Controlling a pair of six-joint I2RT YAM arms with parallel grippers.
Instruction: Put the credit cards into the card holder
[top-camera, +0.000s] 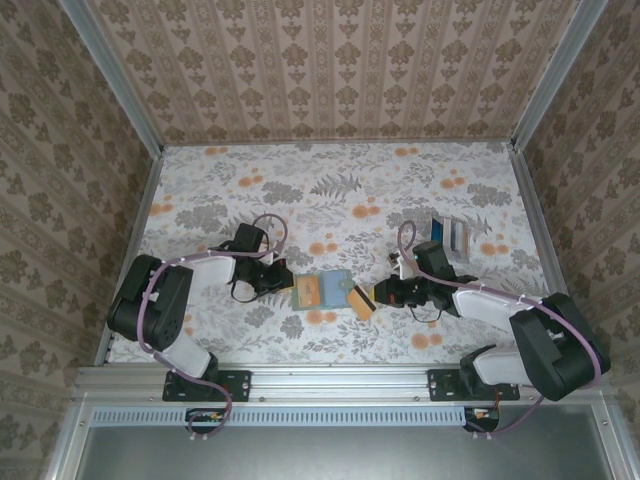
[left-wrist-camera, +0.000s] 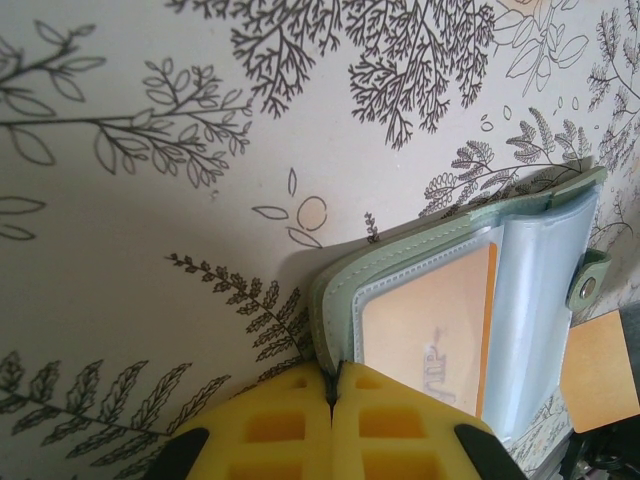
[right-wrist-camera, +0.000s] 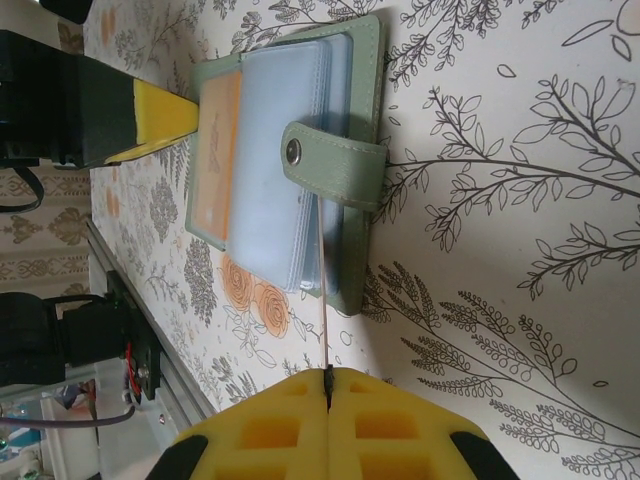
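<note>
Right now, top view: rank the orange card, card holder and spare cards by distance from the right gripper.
1. orange card: pinched in the shut right gripper, at its tip.
2. card holder: lying open just to the left of that card.
3. spare cards: far right of the table, beyond the arm.

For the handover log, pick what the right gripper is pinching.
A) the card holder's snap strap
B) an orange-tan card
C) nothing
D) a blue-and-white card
B: the right gripper is shut on an orange-tan card, seen edge-on between its pads in the right wrist view and reaching toward the open card holder.
</note>
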